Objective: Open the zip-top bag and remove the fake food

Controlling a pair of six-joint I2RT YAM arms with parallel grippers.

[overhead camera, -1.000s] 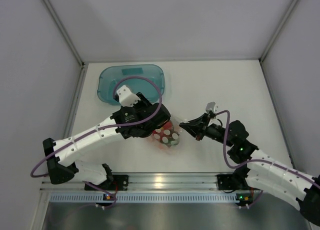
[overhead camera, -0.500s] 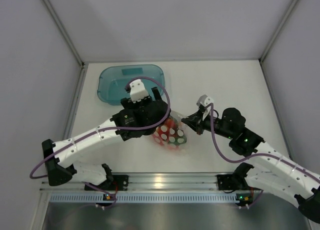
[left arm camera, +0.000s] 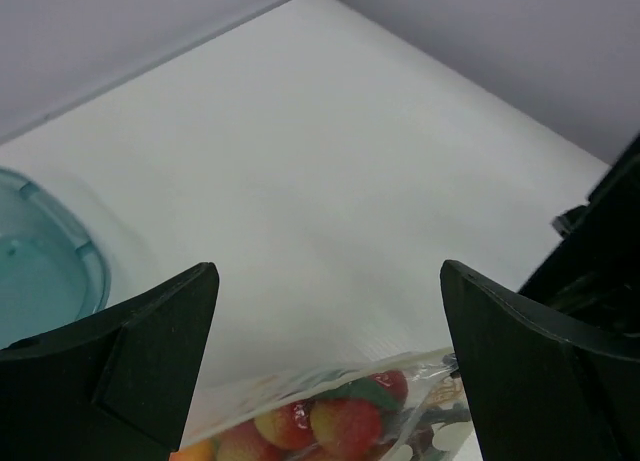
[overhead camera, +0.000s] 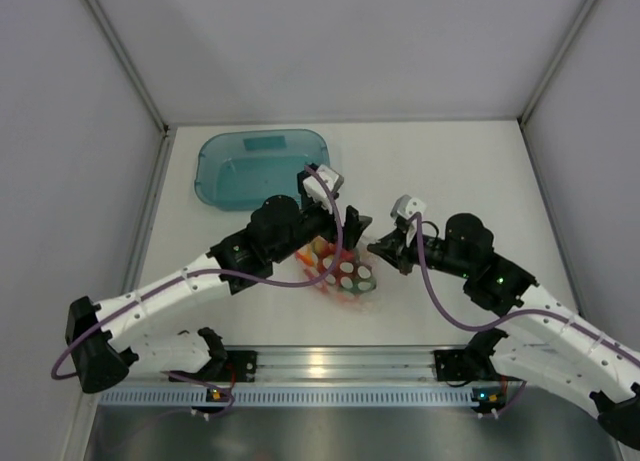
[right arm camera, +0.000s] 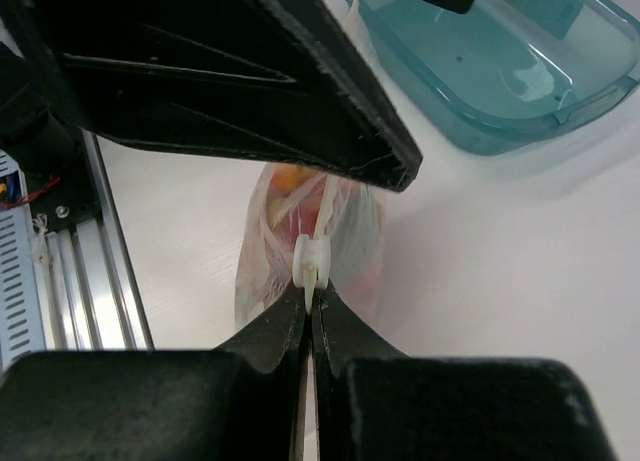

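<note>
The zip-top bag (overhead camera: 345, 278), fake food (left arm camera: 335, 421) inside, is being shown toward the middle of the table's (overhead camera: 480, 171) near edge. Its white slider (right arm camera: 305, 261) is being pinched by the closed right gripper (right arm camera: 310, 303). The left gripper (left arm camera: 325, 281) is being held wide open above it, empty.

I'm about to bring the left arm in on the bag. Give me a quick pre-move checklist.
1. Right gripper shut on slider: ok.
2. Left gripper open: ok.
3. Left gripper gripping bag: not ok, jaws stand wide apart.
4. Food inside bag: ok.
5. Bag mouth open: cannot tell.
</note>
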